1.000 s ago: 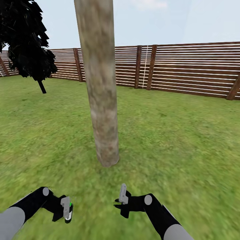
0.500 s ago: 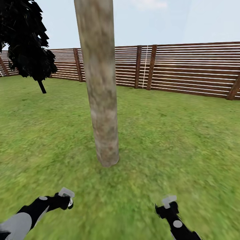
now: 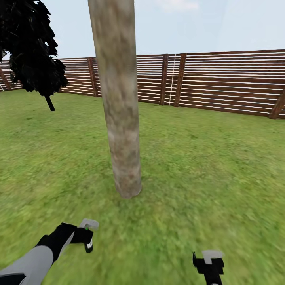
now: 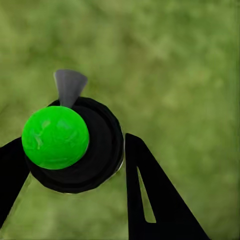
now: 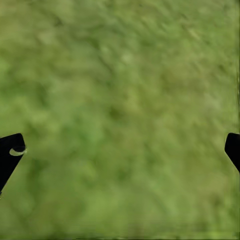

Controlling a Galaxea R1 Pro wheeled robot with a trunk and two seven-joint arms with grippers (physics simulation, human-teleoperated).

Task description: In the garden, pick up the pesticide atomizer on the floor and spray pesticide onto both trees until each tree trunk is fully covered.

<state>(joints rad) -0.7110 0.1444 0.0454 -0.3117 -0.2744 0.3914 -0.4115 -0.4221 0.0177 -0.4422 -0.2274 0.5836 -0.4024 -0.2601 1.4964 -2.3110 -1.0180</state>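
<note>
One thick, pale mottled tree trunk (image 3: 120, 118) rises from the lawn straight ahead in the head view; its leaves are above the frame. My left gripper (image 3: 88, 240) hangs low over the grass, short of the trunk and to its left. It is shut on the pesticide atomizer (image 4: 75, 145), seen end-on in the left wrist view as a dark round body with a green ball and a grey nozzle between the black fingers (image 4: 150, 200). My right gripper (image 3: 209, 266) sits at the bottom right over bare grass, open, its fingertips (image 5: 10, 150) far apart. The second tree is in view at the far left.
A thin-trunked, dark-leaved tree (image 3: 31, 47) stands at the far left. A brown slatted fence (image 3: 221, 79) closes off the lawn (image 3: 206, 158) behind the trunk. Grass spreads out on both sides of the trunk.
The left arm has swung forward and right, carrying the atomizer nearer the trunk. The right arm has swung out to the right and dropped towards the picture's bottom edge.
</note>
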